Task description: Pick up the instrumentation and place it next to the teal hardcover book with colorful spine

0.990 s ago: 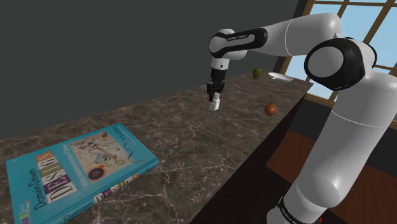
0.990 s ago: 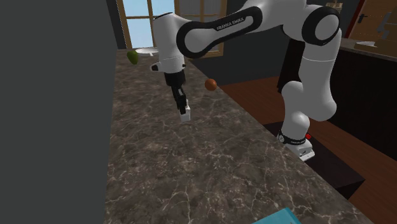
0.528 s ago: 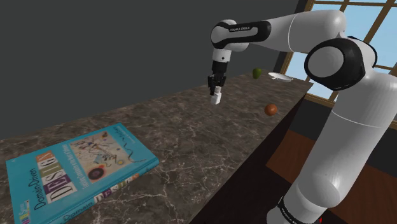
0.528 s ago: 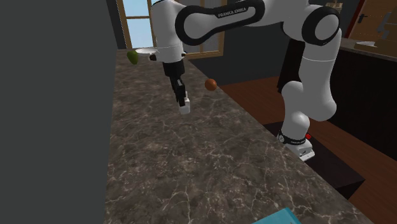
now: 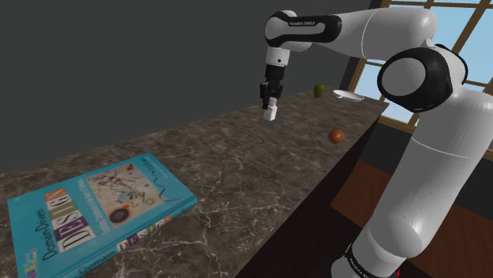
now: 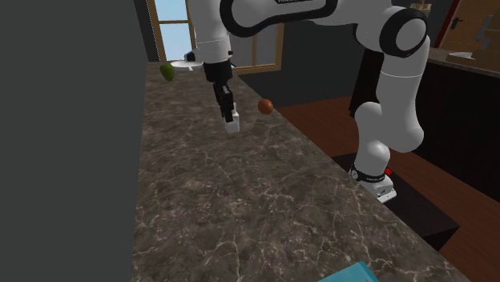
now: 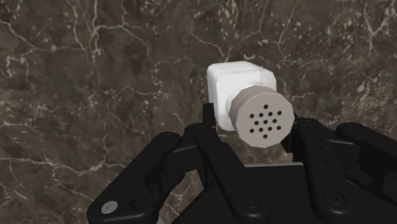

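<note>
My black gripper [image 5: 270, 104] hangs well above the dark marble counter [image 5: 237, 170], shut on a small white instrument [image 5: 270, 114] with a boxy body. Seen along the gripper [image 7: 251, 145], the instrument [image 7: 245, 102] ends in a round perforated cap and sits clasped between the fingers. In the second exterior view the gripper [image 6: 229, 112] holds the instrument [image 6: 232, 124] over the far part of the counter. The teal hardcover book [image 5: 95, 212] lies flat at the shoulder view's lower left, far from the gripper. Its corner [image 6: 352, 274] peeks in at the second exterior view's bottom edge.
A brown ball [image 5: 336, 136] rests near the counter's open edge. A green fruit [image 5: 319, 91] and a white plate [image 5: 348, 95] sit at the far end by the window. A dark wall runs along the counter's other side. The floor drops away past the edge.
The gripper has risen higher above the counter with the instrument still in it, drifting slightly toward the far end. Nothing else moved.
</note>
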Robot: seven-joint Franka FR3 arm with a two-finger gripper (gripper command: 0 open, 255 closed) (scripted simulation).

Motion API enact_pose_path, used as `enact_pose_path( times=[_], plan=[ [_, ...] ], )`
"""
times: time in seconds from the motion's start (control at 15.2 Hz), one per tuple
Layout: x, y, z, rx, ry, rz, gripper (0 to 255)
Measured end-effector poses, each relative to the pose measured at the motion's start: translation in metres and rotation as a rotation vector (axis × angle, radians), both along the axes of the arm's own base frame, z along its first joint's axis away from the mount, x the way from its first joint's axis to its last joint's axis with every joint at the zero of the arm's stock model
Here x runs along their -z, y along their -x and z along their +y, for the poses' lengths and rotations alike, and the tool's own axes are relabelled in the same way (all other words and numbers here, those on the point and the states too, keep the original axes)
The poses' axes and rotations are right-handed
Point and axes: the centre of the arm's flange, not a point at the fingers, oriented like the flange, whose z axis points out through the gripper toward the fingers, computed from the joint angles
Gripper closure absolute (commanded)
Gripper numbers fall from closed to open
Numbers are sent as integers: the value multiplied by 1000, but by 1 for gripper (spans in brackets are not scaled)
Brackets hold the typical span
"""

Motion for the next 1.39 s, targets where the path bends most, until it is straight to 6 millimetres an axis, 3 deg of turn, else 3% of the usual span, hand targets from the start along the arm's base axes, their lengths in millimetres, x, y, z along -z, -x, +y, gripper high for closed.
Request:
enact_pose_path(
  times=[0.92, 1.19, 1.39],
  plan=[
    [-72, 0, 1, 0, 0, 0, 255],
    [-76, 18, 34, -1, 0, 0, 255],
    [-76, 36, 72, -1, 0, 0, 255]
  ],
)
